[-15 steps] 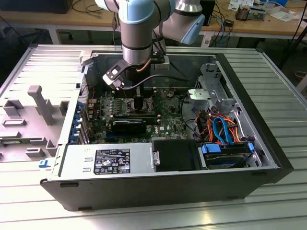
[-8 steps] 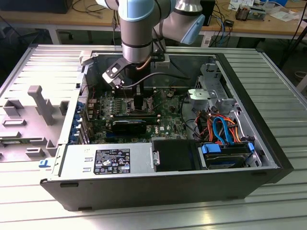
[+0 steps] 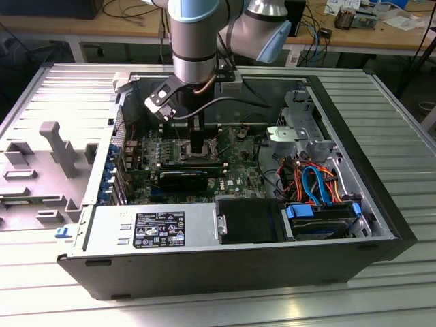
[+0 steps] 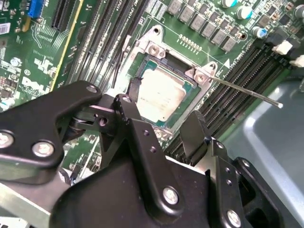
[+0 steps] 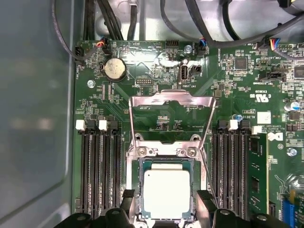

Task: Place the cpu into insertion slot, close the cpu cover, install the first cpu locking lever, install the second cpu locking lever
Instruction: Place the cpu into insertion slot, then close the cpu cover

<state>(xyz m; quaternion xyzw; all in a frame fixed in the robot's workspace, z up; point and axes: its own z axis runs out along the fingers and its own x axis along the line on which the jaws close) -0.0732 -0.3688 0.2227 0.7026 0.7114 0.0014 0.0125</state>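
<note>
Okay, exterior view: gripper [image 3: 197, 141] is down inside the open computer case [image 3: 381, 170], low over the green motherboard [image 3: 238, 160].

Second wrist view: cpu [image 4: 161, 97] lies flat inside the insertion slot [image 4: 144, 64], dull metal top up. Black fingers [image 4: 190, 128] are apart, 1 on either side of the slot, clamped on nothing. A thin locking lever [image 4: 247, 91] sticks out from the slot's corner, across the memory slots [image 4: 237, 61].

First wrist view: cpu cover [image 5: 171, 99] stands open, tipped back from the slot's hinge edge toward the coin cell battery [image 5: 115, 69]. Placing looks done; cover and levers not.

Handling, my guess: the cpu is light, stiff and smooth-topped, with a fragile underside, so hold it by 2 opposite edges. The cover is thin hinged sheet metal, best pushed at its free edge.

Room: memory slots run just beside the slot on 2 sides, so finger room is tight. The lever is a snag risk.
</note>
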